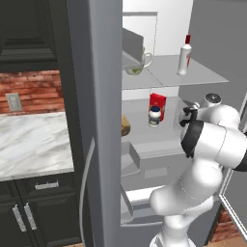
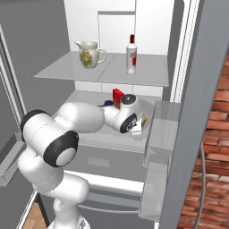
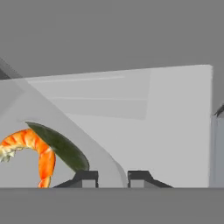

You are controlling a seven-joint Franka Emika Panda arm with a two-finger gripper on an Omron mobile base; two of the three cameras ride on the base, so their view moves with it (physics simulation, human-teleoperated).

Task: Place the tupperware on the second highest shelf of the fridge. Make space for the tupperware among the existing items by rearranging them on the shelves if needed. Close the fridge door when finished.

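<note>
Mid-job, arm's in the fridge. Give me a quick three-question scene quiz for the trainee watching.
1. True or false: the mug and the bottle stand on the same shelf.
2. What stands right beside the red box? A: the jar. B: a pan. C: an apple.
3. Fill in: the claw is shut on the ____.
Key: 1 true; 2 A; 3 tupperware.

Two base views flanking the arm, both facing the open fridge [image 1: 144, 77] shelves [image 2: 112, 67], hand view close along a shelf.
</note>
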